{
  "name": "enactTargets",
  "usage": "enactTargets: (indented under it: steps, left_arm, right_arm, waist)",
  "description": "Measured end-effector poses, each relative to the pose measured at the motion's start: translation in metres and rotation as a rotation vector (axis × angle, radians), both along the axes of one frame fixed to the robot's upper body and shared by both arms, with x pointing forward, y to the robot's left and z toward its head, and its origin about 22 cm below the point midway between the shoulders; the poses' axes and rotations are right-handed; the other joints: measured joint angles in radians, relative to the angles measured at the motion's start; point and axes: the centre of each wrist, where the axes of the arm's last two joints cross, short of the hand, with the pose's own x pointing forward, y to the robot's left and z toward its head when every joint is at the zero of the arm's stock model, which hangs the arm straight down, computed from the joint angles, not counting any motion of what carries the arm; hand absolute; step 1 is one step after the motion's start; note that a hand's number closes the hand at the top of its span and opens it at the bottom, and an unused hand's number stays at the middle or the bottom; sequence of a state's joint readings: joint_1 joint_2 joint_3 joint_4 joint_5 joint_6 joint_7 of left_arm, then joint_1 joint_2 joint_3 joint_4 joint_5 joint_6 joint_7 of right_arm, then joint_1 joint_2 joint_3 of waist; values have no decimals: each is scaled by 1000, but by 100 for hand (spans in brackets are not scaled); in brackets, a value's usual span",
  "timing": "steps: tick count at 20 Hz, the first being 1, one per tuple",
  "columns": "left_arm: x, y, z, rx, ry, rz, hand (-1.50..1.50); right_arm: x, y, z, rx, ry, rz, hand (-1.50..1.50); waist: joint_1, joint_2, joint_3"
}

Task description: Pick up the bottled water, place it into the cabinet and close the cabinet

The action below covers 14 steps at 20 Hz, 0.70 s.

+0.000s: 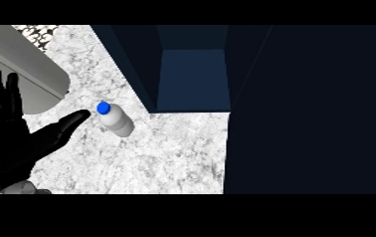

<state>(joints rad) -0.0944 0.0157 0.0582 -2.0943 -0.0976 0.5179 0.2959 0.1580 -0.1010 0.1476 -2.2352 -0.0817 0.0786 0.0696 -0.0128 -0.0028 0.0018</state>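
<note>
**Blue cap, bottle not yet lifted**

Blue-capped and pale, the bottled water (115, 119) stands on the speckled marble counter (169, 156), seen almost from above; nothing grips it. Just left of the bottle the left hand (33, 139) is spread wide, fingers straight, its thumb tip close to the cap and perhaps brushing it, though the steep angle makes contact hard to judge; it holds nothing. Up and to the right of the bottle the cabinet (192, 71) stands open, its dark blue inside lightest on the floor; further right of the bottle a large dark panel (301, 111) fills the view, probably the cabinet's door swung out, but its edges are lost in shadow. Up and left of the bottle a grey curved surface (33, 69) cuts the counter's corner; what it belongs to is unclear.

By my reading the task is at its very start: the grasp is yet to be made, and the lift, the placing inside and the closing all remain. The right hand shows nowhere; the left forearm is cut off at the lower left.
</note>
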Motion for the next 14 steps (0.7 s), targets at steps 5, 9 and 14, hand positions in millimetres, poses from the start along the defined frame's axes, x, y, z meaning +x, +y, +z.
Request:
enactTargets:
  steps: [5, 9, 14]
  left_arm:
    - [3, -28, 24, -92, 10, 48, -150]
    - [-7, -48, 42, -110, 11, 61, -150]
    - [-7, -64, 59, -107, 30, 75, -150]
  right_arm:
    - [-30, 4, 25, 5, 28, 56, -150]
    - [-39, 8, 32, 6, 49, 62, -150]
    - [-41, 13, 39, 15, 65, 65, -150]
  waist:
    - [-1, 0, 0]
    - [5, -1, 0]
    - [7, -1, -1]
